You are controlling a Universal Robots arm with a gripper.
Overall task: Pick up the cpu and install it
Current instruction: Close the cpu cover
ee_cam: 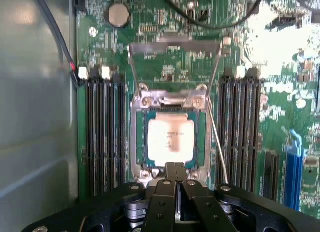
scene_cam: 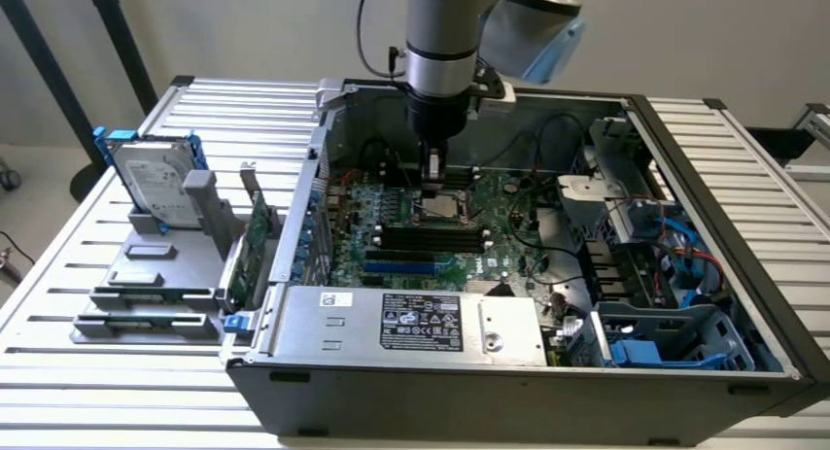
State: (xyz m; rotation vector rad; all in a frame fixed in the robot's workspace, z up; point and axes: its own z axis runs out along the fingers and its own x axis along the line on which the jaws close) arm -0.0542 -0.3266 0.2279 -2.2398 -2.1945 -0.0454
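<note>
Inside the open case (scene_cam: 519, 401), directly under the arm, the gripper (scene_cam: 431, 183) hangs fingers-down over the motherboard (scene_cam: 512, 192). Its two fingers are pressed together with no gap, and nothing is gripped between them.

In the wrist view the closed fingertips (ee_cam: 171, 171) sit at the near edge of the socket (ee_cam: 165, 99). Whether they touch the socket or the chip cannot be told.

The cpu (ee_cam: 170, 139) lies flat in the socket just beyond the fingertips, silver top up and square to the frame. In the exterior view it lies right below the gripper.

The hinged retaining plate (ee_cam: 175, 44) stands raised on the far side of the cpu from the gripper. A thin wire lever (ee_cam: 218, 142) slants past one side of the socket. Banks of black memory slots (ee_cam: 102, 132) flank the socket on both sides. A round coin cell (ee_cam: 119, 14) sits further out, past the raised plate.

Well apart from the gripper, outside the case at the exterior view's left, a hard drive (scene_cam: 154, 183) in a blue bracket stands upright on a grey rack (scene_cam: 150, 275) on the slatted table (scene_cam: 78, 372). A green card (scene_cam: 259, 241) stands on edge between the rack and the case wall. A grey power supply (scene_cam: 402, 324) lies inside the case, on the camera side of the gripper.
</note>
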